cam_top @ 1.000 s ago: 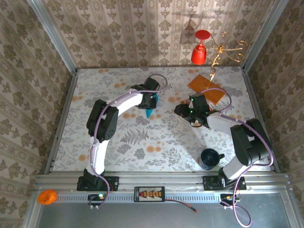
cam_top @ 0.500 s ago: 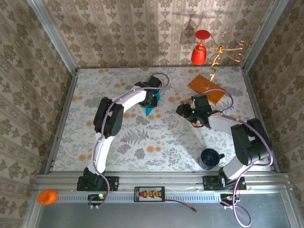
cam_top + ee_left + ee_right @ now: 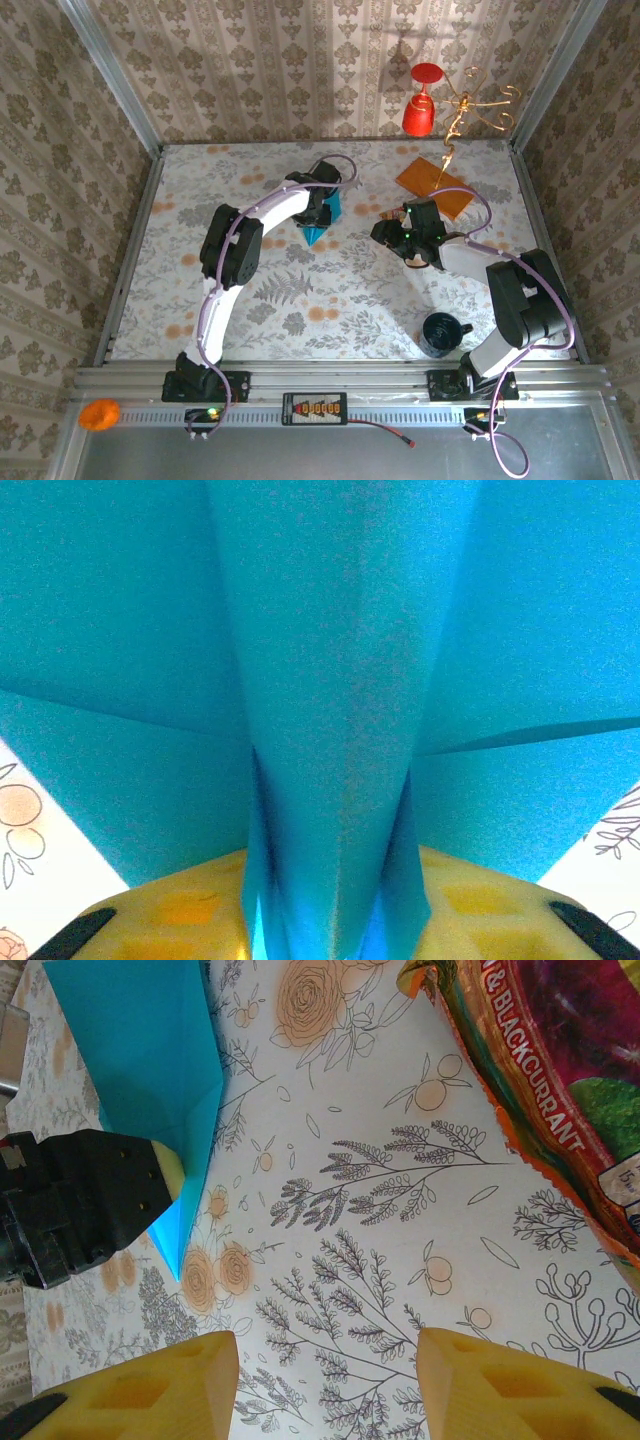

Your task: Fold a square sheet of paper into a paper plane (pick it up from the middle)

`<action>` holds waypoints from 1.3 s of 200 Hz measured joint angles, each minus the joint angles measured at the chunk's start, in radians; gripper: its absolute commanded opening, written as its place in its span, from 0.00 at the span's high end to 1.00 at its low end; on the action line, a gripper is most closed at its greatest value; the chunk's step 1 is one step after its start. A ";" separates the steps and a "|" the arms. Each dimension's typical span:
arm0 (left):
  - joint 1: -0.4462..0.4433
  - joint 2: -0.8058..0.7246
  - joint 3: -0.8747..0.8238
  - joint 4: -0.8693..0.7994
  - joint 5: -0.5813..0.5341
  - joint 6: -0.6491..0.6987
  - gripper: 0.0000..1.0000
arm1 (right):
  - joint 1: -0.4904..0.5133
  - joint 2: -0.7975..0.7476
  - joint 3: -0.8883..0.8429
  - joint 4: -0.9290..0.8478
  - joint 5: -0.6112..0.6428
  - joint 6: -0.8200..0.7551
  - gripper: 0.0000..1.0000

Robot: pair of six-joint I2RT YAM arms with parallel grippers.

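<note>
The flower-printed table (image 3: 350,300) carries everything; from above, the left arm (image 3: 225,255) reaches to its far middle and the right arm (image 3: 520,290) bends in towards the same spot; the teal paper plane (image 3: 320,230) is at the left arm's tip, nose towards the arm bases, though I cannot tell whether it touches the table; an orange card (image 3: 435,188) lies well apart to the right and a dark mug (image 3: 440,333) stands near the right base; the left wrist view adds that the left jaws are opening around the plane's folded keel, yellow fingers (image 3: 170,915) either side, wings spreading outward; the right wrist view shows the right jaws spread apart and holding nothing, their fingers (image 3: 150,1390) over bare table, with a snack packet (image 3: 560,1090) at the frame's edge
</note>
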 measured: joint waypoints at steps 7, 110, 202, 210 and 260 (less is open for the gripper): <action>0.002 0.002 0.004 -0.004 -0.002 -0.006 0.59 | 0.000 0.000 0.000 0.000 -0.002 0.000 0.49; 0.011 0.031 0.051 -0.010 -0.007 -0.113 0.55 | 0.000 0.000 -0.002 0.000 -0.006 0.000 0.49; 0.009 -0.078 0.034 -0.006 -0.007 -0.106 0.48 | -0.011 -0.043 -0.002 -0.027 -0.002 -0.019 0.48; 0.009 -0.124 0.020 0.000 -0.012 -0.106 0.47 | -0.015 -0.057 -0.001 -0.039 0.002 -0.026 0.48; 0.018 -0.496 -0.222 0.109 -0.084 -0.098 0.37 | -0.043 -0.187 0.031 -0.172 0.098 -0.114 0.36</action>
